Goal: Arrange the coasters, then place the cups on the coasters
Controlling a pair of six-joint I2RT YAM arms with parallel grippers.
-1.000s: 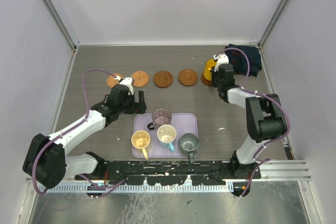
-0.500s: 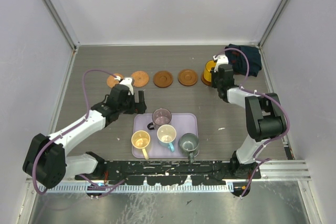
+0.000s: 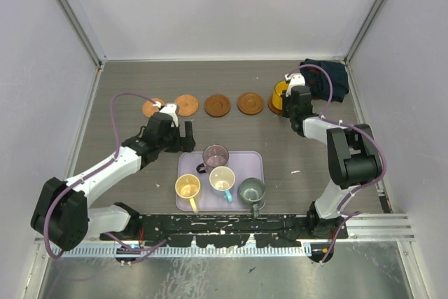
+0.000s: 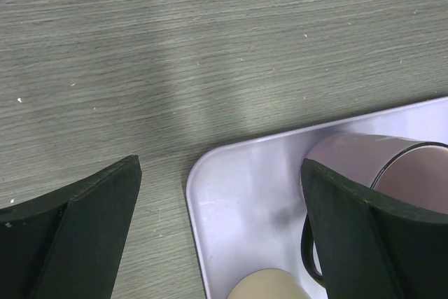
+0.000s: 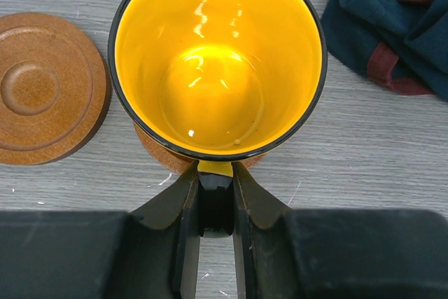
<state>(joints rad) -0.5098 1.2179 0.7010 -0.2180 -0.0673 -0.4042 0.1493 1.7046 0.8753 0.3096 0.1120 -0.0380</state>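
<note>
Right end effector (image 5: pixel 215 197) is clamped on the handle of the yellow-orange cup (image 5: pixel 217 61). The cup is upright, straight ahead of its fingers, over one coaster (image 5: pixel 157 153) that peeks out below it; can't tell if the cup rests on it. This spot is past the far right corner of the lavender tray (image 3: pixel 255 162). Four other coasters (image 3: pixel 218 105) sit in a row on the worktop beyond the tray's far edge, apart from the tray. Dark cloth (image 3: pixel 327 78) lies farther from the tray than that cup. Left end effector (image 4: pixel 220 169) has its jaws wide apart, holding nothing, over the tray's far left corner. Purple cup (image 4: pixel 371 152) is on the tray just beside its right finger. Cream-yellow cup (image 3: pixel 187 187), white cup with blue handle (image 3: pixel 222 180) and grey-green cup (image 3: pixel 251 190) are in the tray's near half.
</note>
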